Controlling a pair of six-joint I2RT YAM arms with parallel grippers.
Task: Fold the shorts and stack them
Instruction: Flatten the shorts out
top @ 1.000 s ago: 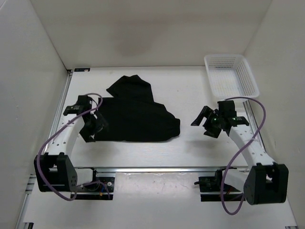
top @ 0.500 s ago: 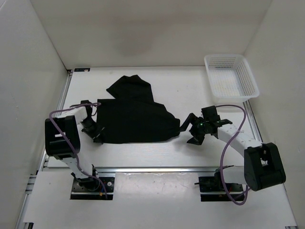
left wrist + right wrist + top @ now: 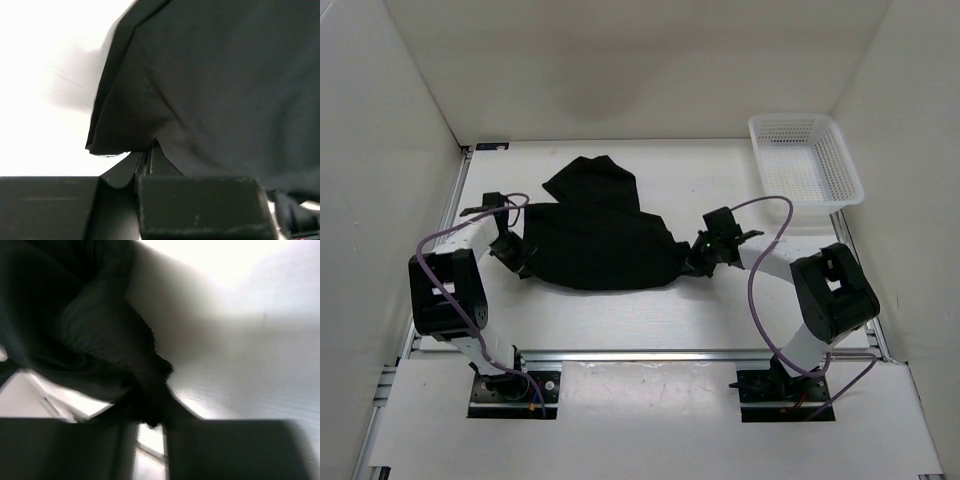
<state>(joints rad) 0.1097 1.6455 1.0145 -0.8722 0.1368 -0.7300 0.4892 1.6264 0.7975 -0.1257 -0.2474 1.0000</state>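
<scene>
Found left gripper (image 3: 516, 258) low on the table (image 3: 720, 190), fingers (image 3: 190, 205) pressed almost together and pinching the left hem of the shorts (image 3: 600, 240). Found right gripper (image 3: 696, 262) at the opposite side, fingers (image 3: 65, 450) closed on a bunched corner of the cloth; wrist view blurred, but fabric seen drawn into the narrow gap. Noted cloth lifted slightly at both pinch points.

Located shorts mid-table, between the two grippers, spread dark and rumpled, with one lobe reaching toward the back wall (image 3: 640, 70). Recorded a basket (image 3: 842, 160) at the far right corner, well apart from the shorts.

Surface: white, matt, lightly shadowed beside the cloth. Metal rail (image 3: 650, 355) along the near edge. Enclosure: plain pale walls at the back, left and right.

Count: two arms, two grippers, one pair of shorts, one basket.
</scene>
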